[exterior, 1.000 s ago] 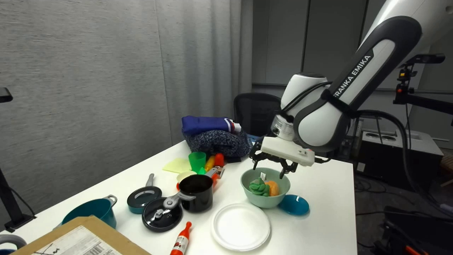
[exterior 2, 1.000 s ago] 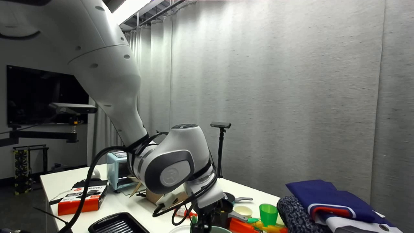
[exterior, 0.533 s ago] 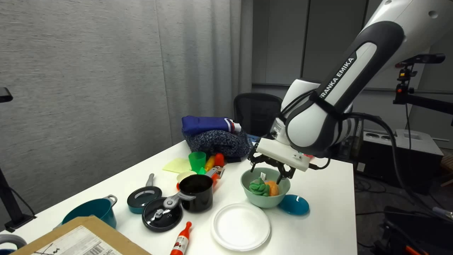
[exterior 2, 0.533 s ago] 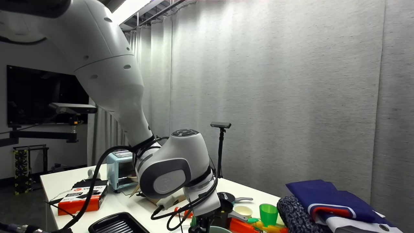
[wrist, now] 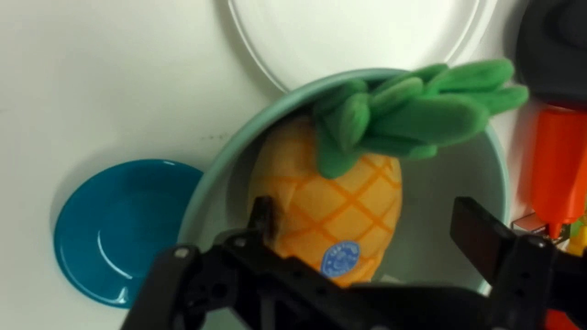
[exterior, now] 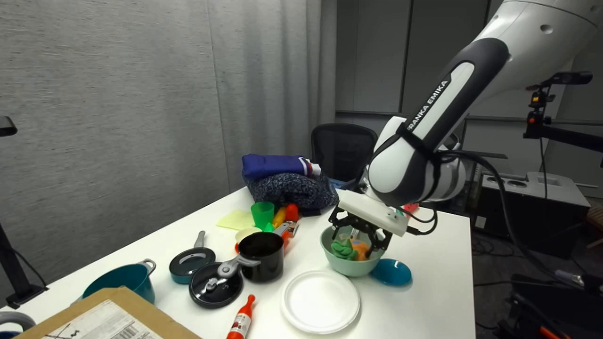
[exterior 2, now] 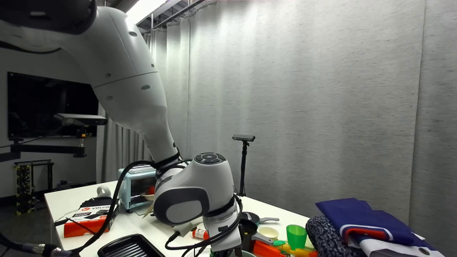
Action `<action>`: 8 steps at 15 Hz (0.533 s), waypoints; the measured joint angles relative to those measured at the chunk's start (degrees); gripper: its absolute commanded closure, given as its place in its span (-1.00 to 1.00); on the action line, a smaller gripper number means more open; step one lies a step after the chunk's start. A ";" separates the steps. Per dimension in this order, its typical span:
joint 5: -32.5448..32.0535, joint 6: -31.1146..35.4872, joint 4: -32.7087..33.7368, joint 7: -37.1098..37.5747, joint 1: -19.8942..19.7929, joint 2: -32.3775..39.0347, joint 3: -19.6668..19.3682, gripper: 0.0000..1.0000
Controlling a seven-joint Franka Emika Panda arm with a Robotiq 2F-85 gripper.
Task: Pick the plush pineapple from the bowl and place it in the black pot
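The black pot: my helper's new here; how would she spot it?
On the table in an exterior view, find the white plate. Up and left stands the black pot, deep and open, unlike the low black piece beside it.

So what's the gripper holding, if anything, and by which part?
Nothing: the gripper is open, and one finger stands well clear of the pineapple in the bowl.

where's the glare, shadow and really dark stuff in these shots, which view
In the wrist view, white glints on the blue dish, a soft shadow on the table along the dish's upper left edge, the tool very dark; in an exterior view, the ceiling light blown out to white, the curtain brightest toward its top; in an exterior view, the floor very dark.
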 measured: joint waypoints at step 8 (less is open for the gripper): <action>0.54 -0.04 4.39 -1.08 -1.13 6.61 2.37 0.19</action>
